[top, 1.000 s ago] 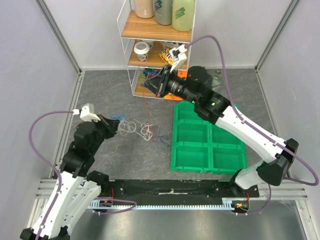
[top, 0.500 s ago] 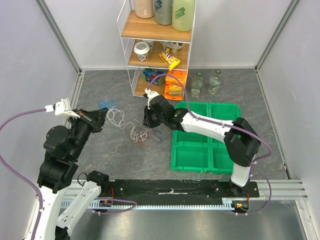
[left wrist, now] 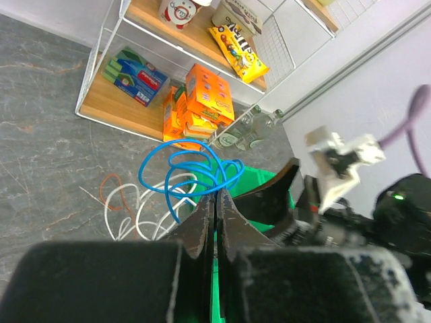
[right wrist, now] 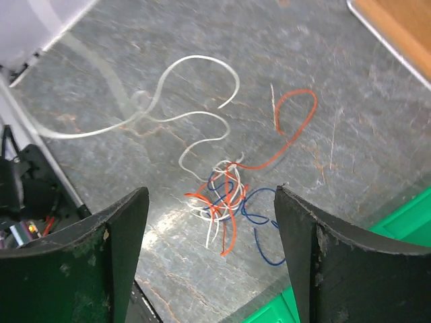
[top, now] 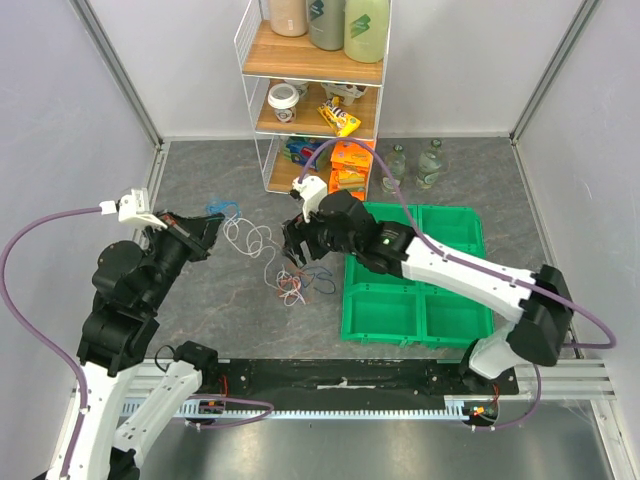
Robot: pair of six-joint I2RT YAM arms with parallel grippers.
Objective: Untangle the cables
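Lowering toward the tangle [right wrist: 221,196], the right claw [right wrist: 210,195] is hovering open — the left claw [left wrist: 214,202] is gripping the blue cable [left wrist: 176,163] aloft, likely teasing it free.

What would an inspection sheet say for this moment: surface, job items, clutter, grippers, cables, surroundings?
Surface: grey stone-patterned table.
Job's things: blue cable coiled at the left gripper; white cable loops run toward a red, white and blue tangle lying on the table.
Clutter: green tray with compartments, beside the tangle.
Grippers: left gripper shut on the blue cable; right gripper open over the tangle, apparently not touching it.
Cables: purple hoses arch off both arms, apart from the thin cables.
Surroundings: wire shelf with orange boxes and snacks; two bottles beside it; plain walls.
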